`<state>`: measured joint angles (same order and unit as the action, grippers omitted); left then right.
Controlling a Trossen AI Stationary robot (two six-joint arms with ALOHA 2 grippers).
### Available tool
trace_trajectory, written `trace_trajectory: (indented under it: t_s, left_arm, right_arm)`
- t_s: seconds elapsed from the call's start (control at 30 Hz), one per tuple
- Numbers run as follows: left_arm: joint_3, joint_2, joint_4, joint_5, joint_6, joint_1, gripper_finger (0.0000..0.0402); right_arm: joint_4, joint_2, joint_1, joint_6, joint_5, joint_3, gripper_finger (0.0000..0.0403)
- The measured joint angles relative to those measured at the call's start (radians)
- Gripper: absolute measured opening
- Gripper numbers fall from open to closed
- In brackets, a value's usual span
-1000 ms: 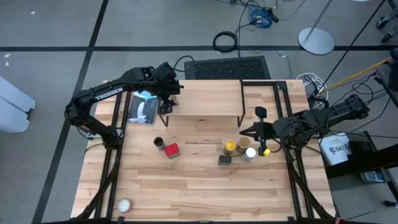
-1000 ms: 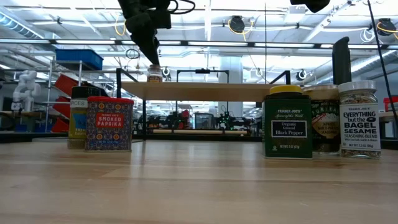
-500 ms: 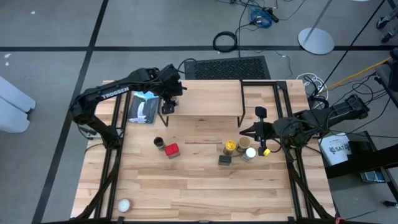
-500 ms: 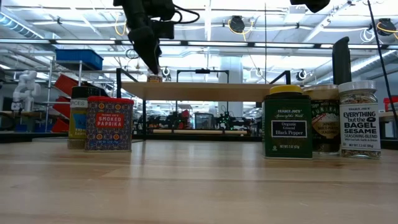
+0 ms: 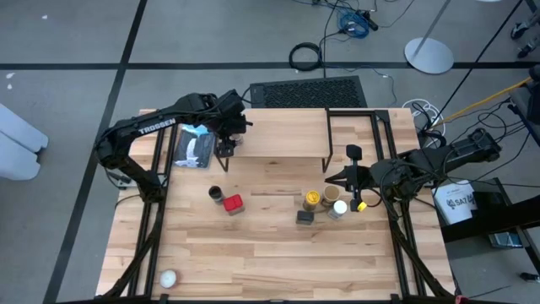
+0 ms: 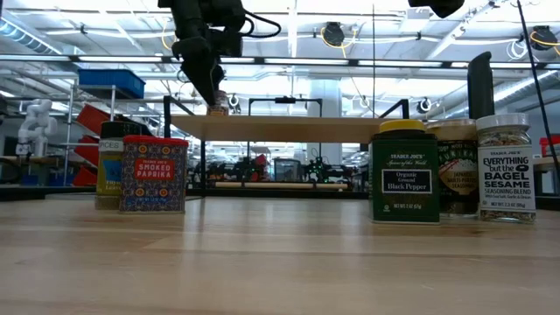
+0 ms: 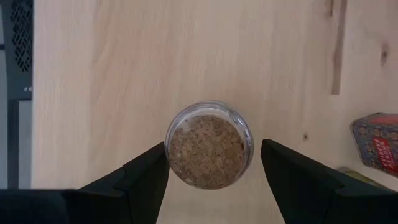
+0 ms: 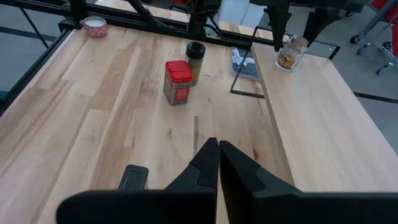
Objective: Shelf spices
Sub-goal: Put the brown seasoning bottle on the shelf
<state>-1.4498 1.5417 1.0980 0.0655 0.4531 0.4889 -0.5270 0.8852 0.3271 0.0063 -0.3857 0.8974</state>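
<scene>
A small glass jar with a tan cork top (image 7: pixel 209 152) stands upright on the left end of the shelf's light plank (image 5: pixel 278 143). My left gripper (image 7: pixel 213 149) hangs over it, pointing down, open, one finger on each side of the jar. On the table stand the red tin (image 5: pixel 233 203) and the dark-lidded jar (image 5: pixel 215 193). Further right are the yellow-lidded jar (image 5: pixel 312 198), a brown-lidded jar (image 5: pixel 331 193), the white-lidded jar (image 5: pixel 339 207) and the black square tin (image 5: pixel 305 217). My right gripper (image 8: pixel 219 144) is shut and waits beside that cluster. My left gripper comes from above with its fingers on either side of the jar's cork top. One fingertip (image 7: pixel 152 163) lies right at the glass rim (image 7: pixel 169 146); whether it touches, I cannot tell. The other finger stands apart. The jar rests upright on the plank.
A flat blue-and-black package (image 5: pixel 196 145) lies left of the shelf. A small white round thing (image 5: pixel 169 278) sits near the table's near left corner. The shelf's thin black legs (image 5: pixel 327 139) stand on the far half of the table. Bare wood spreads along the near edge.
The left arm has shifted slightly above the shelf's left end, its gripper lowering toward the jar. The cork-topped jar has stayed on the plank. The right arm has kept still.
</scene>
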Motion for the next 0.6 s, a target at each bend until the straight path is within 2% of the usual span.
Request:
trace_trajectory:
  t_s: [0.6]
  left_arm:
    - [0.000,0.000,-0.003,0.006,0.005,-0.013,0.0260]
  right_arm:
    - [0.000,0.000,0.000,0.000,0.000,0.000,0.0000]
